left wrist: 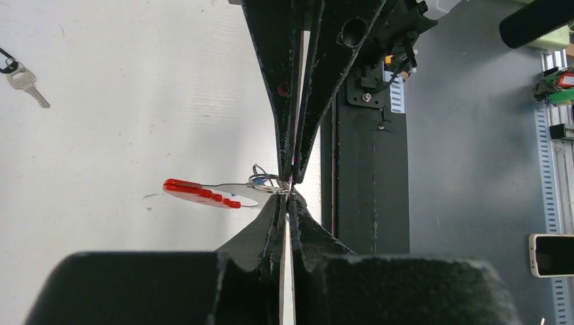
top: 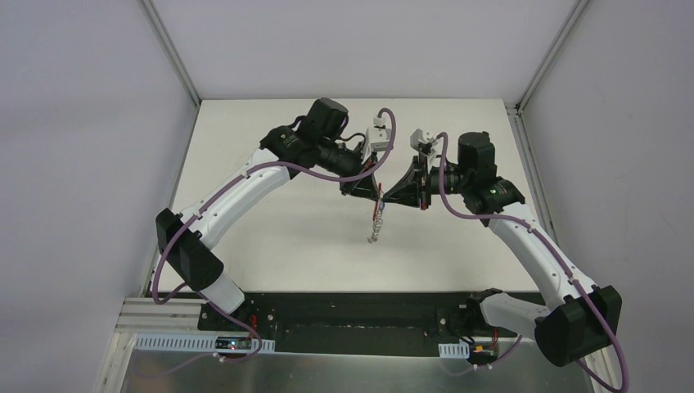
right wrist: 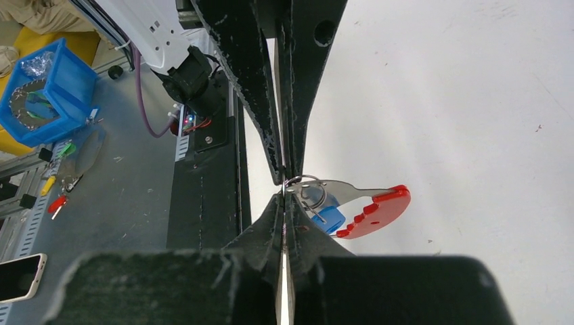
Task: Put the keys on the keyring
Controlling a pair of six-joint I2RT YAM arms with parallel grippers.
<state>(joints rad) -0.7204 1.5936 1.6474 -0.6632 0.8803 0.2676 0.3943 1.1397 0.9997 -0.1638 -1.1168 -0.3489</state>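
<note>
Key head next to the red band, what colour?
The key head is bright blue; best seen in the right wrist view.

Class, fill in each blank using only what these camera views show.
1. The left gripper and right gripper are both shut on the metal ___ of the keyring.
2. Its curved band is ___.
3. The silver key lies apart on the ___.
4. The other key, beside the ring, has a ___ head.

Missing words: ring; red; table; blue.
</note>
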